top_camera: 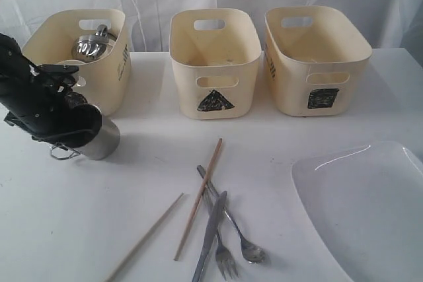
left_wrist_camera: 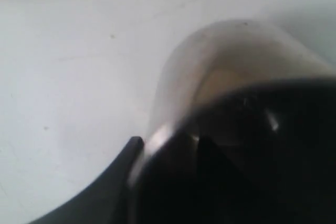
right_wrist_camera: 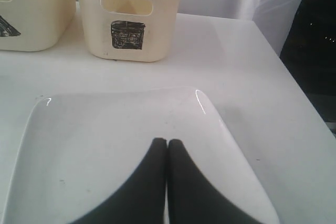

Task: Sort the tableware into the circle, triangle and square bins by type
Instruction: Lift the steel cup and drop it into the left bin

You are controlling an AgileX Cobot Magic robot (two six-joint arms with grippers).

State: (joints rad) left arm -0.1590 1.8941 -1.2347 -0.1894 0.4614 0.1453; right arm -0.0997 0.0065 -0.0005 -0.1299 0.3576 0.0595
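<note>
Steel handled mug: on the white bench, just in front of the leftmost cream plastic bin, with its wire handle facing the near left. The left end effector is at the mug's mouth. In the left wrist view one black finger lies against the outer wall at the rim. The view is blurred, and I cannot tell whether the mug is gripped.

The leftmost bin holds a shiny steel vessel.

Middle of the bench, near edge: two wooden chopsticks, apart and slanted. Beside them are a metal knife, a fork and a spoon, overlapping at their handles.

Far side: cream bin marked with a black triangle, and cream bin marked with a black square.

Right: large white rounded-square plate. The right end effector hangs over it with its fingers pressed together, holding nothing.
</note>
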